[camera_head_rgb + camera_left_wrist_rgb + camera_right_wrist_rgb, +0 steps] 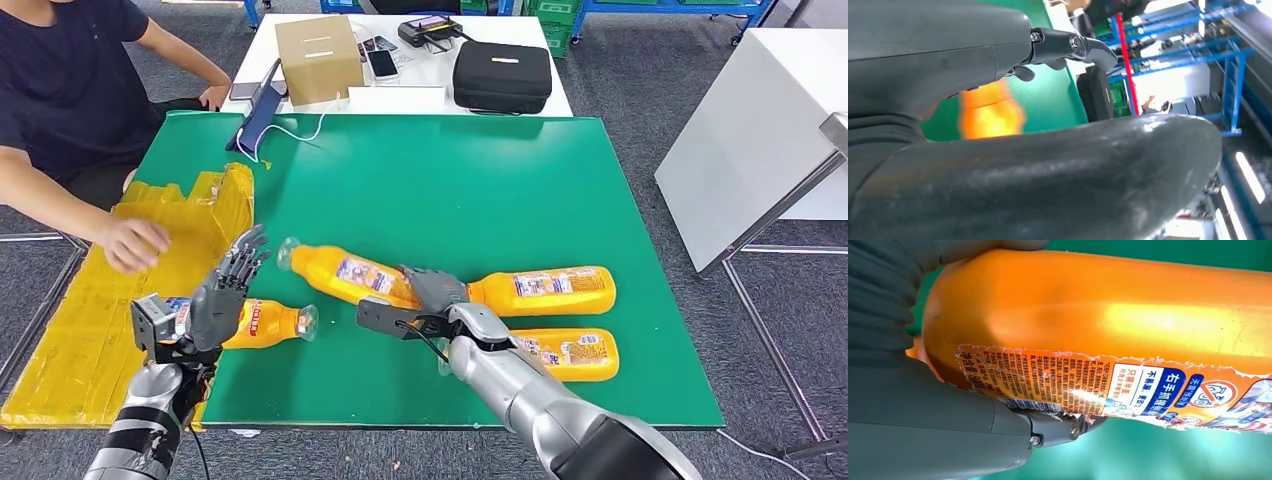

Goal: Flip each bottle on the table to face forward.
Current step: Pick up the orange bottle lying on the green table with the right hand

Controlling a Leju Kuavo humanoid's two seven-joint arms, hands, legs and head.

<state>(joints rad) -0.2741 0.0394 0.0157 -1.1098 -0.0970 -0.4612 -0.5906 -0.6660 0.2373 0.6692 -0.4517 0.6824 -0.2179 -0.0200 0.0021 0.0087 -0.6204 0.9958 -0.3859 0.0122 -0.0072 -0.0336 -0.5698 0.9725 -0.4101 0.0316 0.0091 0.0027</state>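
Note:
Several orange bottles lie on their sides on the green table (480, 190). My right hand (432, 296) grips the base end of the slanted middle bottle (345, 274), whose cap points to the far left. Up close, its torn label (1108, 385) lies between my thumb and fingers (1048, 430). Two more bottles lie to the right, one (545, 290) beyond the other (570, 354). My left hand (225, 290) is open with fingers spread, raised over the base of the left bottle (268, 323). The bottle in my right hand appears as an orange blur (990, 112) beyond my left hand's fingers (1068, 45).
Flattened yellow packaging (90, 310) covers the table's left side, and a person's hand (135, 243) moves above it. A cardboard box (318, 58), phones and a black case (502, 75) sit on the white table behind. Another white table (750, 140) stands to the right.

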